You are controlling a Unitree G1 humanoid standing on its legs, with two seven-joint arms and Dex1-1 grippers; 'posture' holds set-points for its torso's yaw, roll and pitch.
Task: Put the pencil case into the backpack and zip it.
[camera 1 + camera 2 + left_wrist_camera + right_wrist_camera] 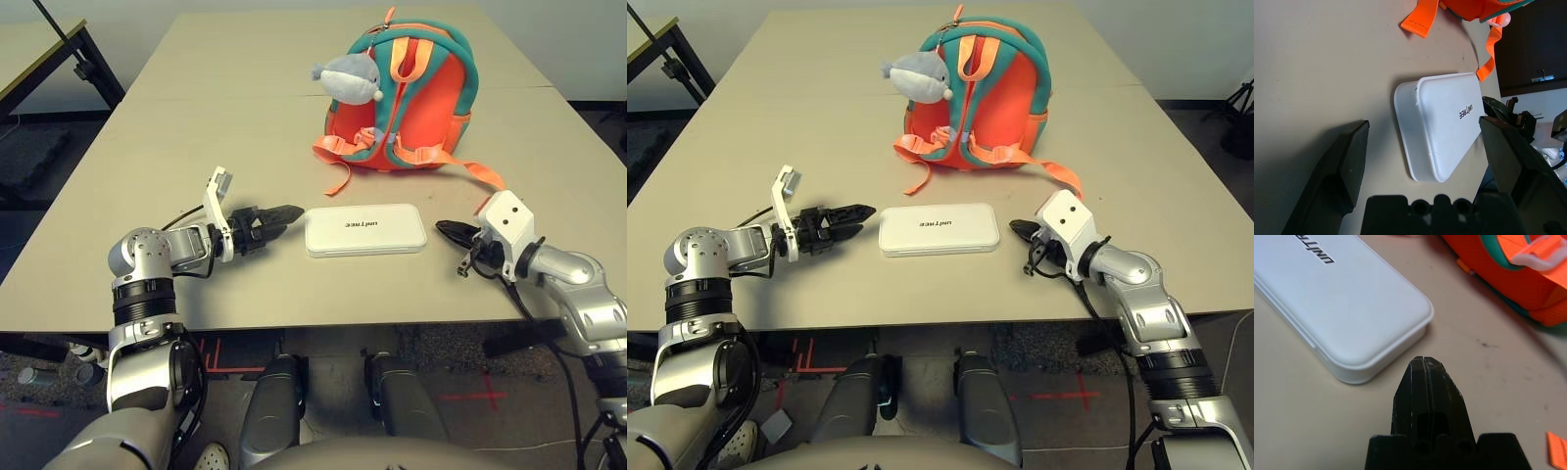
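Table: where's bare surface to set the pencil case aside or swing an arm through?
The table is bare to the left of the backpack and behind the left gripper. There is also a bare band between the backpack's straps and the pencil case. It is crowded along the near edge: both grippers flank the case, the right gripper close beside a trailing strap.

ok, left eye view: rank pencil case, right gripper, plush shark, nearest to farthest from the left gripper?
1. pencil case: lying flat just past the tips of the left gripper, toward the robot's right.
2. right gripper: on the far side of the case, at its right end.
3. plush shark: farthest, hanging on the backpack further back on the table.
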